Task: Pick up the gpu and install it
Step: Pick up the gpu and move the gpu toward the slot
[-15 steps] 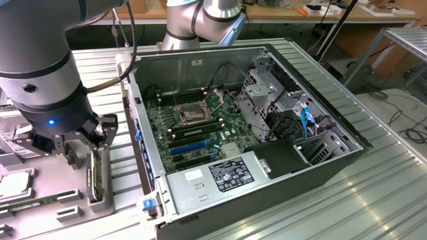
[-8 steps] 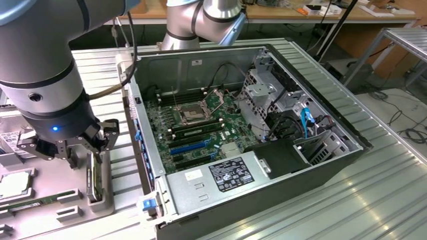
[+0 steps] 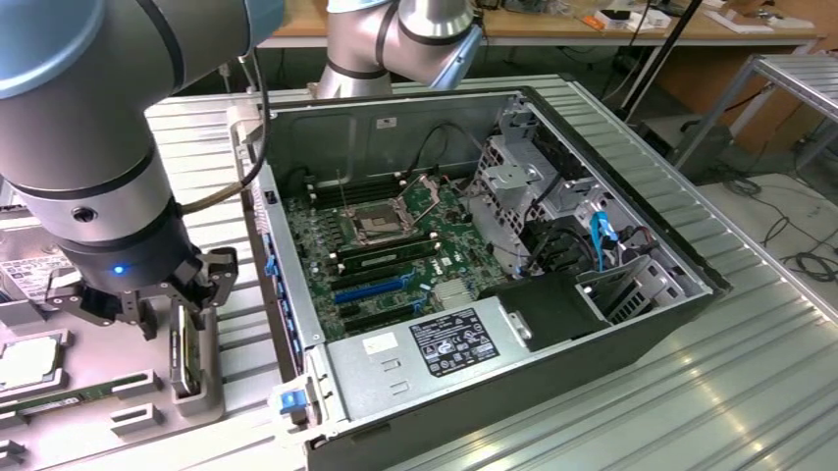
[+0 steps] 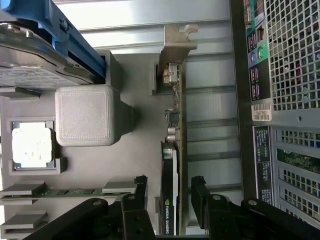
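Tool is reading as released: its fingers are standing spread, one off each face of the gpu, with gaps showing on both sides, so I am gripping nothing. The gpu is standing on edge in a grey holder on the bench, just outside the rear panel of the case. I am judging that this upright pose is offering both flat faces to the fingers. The card's lower edge is sitting hidden in the holder, and its near end is running out of sight between the fingers. Farther off, inside the case, the motherboard is lying exposed; I am not making out which slot suits the card.
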You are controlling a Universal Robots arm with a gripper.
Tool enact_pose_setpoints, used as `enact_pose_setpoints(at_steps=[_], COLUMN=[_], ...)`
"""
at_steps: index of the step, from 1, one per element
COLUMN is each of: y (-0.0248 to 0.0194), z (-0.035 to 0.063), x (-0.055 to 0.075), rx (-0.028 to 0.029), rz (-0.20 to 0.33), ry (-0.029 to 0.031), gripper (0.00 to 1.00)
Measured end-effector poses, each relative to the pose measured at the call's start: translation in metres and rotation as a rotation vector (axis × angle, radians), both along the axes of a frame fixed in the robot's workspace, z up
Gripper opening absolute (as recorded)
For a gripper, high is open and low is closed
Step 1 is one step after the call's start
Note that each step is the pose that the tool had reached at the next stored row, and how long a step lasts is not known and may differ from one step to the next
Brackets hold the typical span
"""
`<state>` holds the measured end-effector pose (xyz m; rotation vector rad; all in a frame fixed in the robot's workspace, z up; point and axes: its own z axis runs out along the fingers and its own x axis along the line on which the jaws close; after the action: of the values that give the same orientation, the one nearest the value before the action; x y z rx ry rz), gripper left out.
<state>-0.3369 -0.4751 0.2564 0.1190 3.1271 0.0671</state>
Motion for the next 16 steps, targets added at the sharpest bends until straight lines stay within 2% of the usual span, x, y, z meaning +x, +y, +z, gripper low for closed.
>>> enact_pose_setpoints(at_steps=[8, 16], y=[-0.0047, -0.0056], z=[-0.0076, -0.009], x=[0.0, 0.0], rx=[0.0, 0.0], rz=[0.0, 0.0], ry=[0.0, 0.0001], gripper=[0.48, 0.48])
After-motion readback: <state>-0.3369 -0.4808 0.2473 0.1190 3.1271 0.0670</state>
